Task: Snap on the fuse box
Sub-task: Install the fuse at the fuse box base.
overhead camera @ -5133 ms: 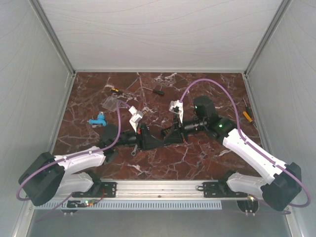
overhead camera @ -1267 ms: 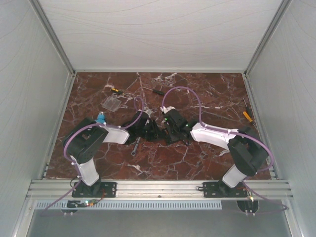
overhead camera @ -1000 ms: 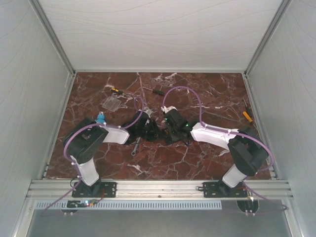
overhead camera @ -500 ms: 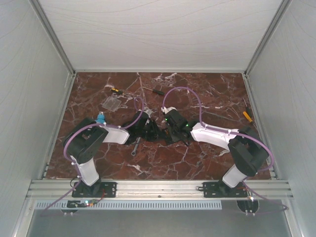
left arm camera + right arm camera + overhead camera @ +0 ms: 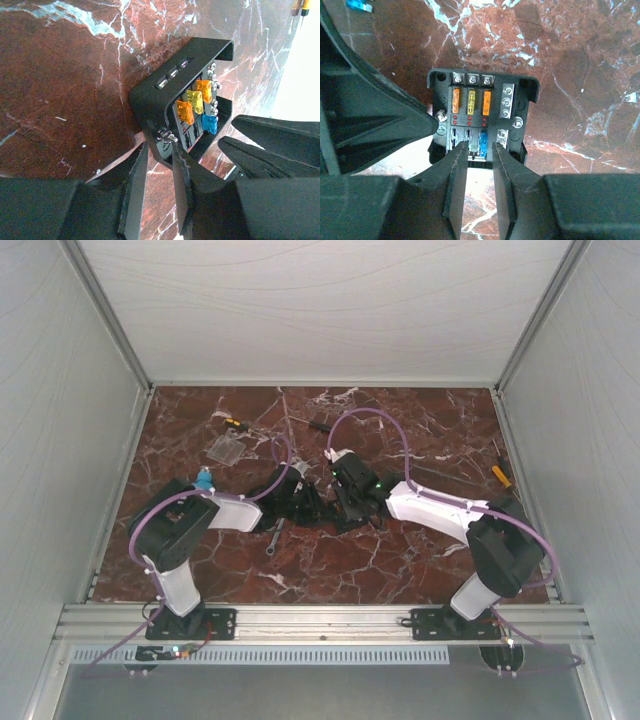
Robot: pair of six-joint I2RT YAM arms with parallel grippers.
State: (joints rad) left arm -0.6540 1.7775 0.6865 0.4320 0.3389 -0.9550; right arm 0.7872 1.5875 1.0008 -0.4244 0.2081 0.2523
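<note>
The fuse box [image 5: 326, 508] is a black squarish box lying on the marble between both grippers. Its orange and yellow fuses [image 5: 470, 101] and one blue fuse [image 5: 483, 141] face up. My left gripper [image 5: 160, 146] is shut on the box's side flange, right beside a small screw [image 5: 166, 134]. In the top view it [image 5: 308, 507] comes in from the left. My right gripper [image 5: 479, 145] stands slightly open at the box's near edge. Its tips flank the blue fuse's slot and nothing is between the fingers. From above, the right gripper [image 5: 347, 510] meets the box from the right.
A flat clear cover [image 5: 228, 448] lies at the back left, with a blue part [image 5: 204, 480] near my left arm. Screwdrivers lie at the back [image 5: 232, 423], [image 5: 318, 424] and far right [image 5: 500, 475]. A small wrench [image 5: 275, 538] rests to the left of the box.
The right gripper's fingers have parted a little at the box's edge and its wrist has shifted slightly. The left arm holds still. Five seconds ago both arms reached out differently.
</note>
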